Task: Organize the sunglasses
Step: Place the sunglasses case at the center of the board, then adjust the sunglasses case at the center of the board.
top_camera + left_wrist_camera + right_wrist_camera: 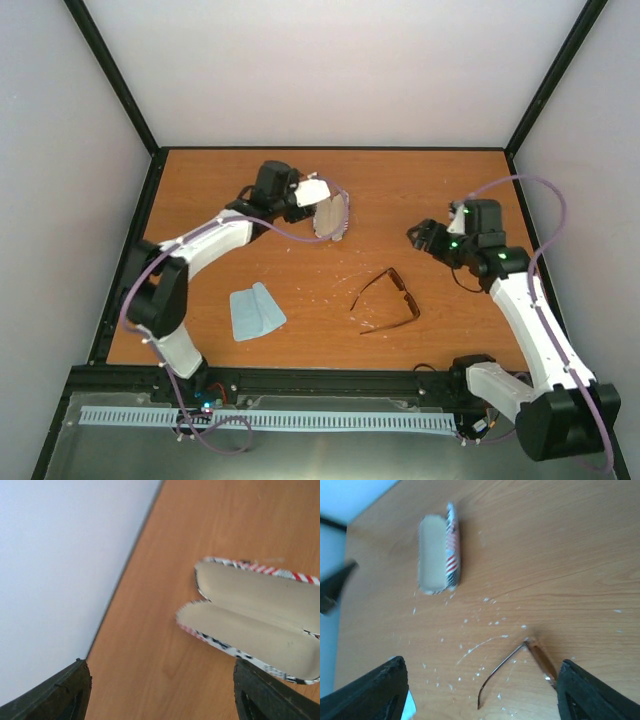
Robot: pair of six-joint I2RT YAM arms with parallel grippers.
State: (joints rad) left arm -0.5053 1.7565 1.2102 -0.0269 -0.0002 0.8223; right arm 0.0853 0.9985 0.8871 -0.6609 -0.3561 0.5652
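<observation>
The sunglasses [388, 300], with a thin reddish-brown frame, lie on the table right of centre, temple arms spread; the right wrist view shows one arm and part of the front [520, 664]. The tan case [331, 216] lies open at the back of the table, its two pale halves [250, 620] side by side and its red-white stripes [451, 550] outside. My left gripper [318, 195] hovers at the case's left end, open, with the case reaching in toward its right finger. Right of the sunglasses and above them, my right gripper [418, 238] is open and empty.
A light blue cloth [255, 312] lies folded at the front left, and its corner [409, 706] shows beside my right gripper's finger. White specks [480, 625] dot the wood between case and sunglasses. Black frame posts and pale walls enclose the table [470, 180].
</observation>
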